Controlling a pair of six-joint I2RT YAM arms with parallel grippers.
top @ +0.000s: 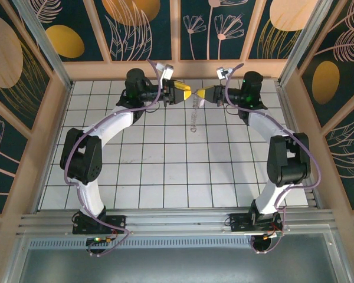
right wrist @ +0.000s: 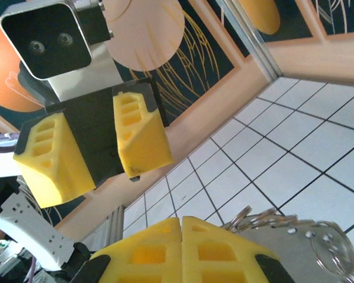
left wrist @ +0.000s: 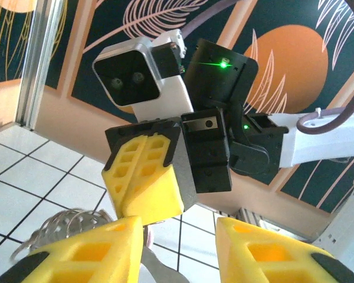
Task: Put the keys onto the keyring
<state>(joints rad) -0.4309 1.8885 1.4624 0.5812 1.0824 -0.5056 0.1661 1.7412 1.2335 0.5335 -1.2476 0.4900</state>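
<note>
Right gripper pinches the keyring, which trails toward 6 o'clock. Left gripper, at its 9 o'clock, is part open.

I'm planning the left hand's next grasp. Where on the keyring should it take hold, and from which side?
Probably the bare metal loops of the keyring that stick out beside the shut fingers of the right hand, clear of its pads. The left hand faces it, open, so come straight in from that side, fingers straddling the thin wire.
</note>
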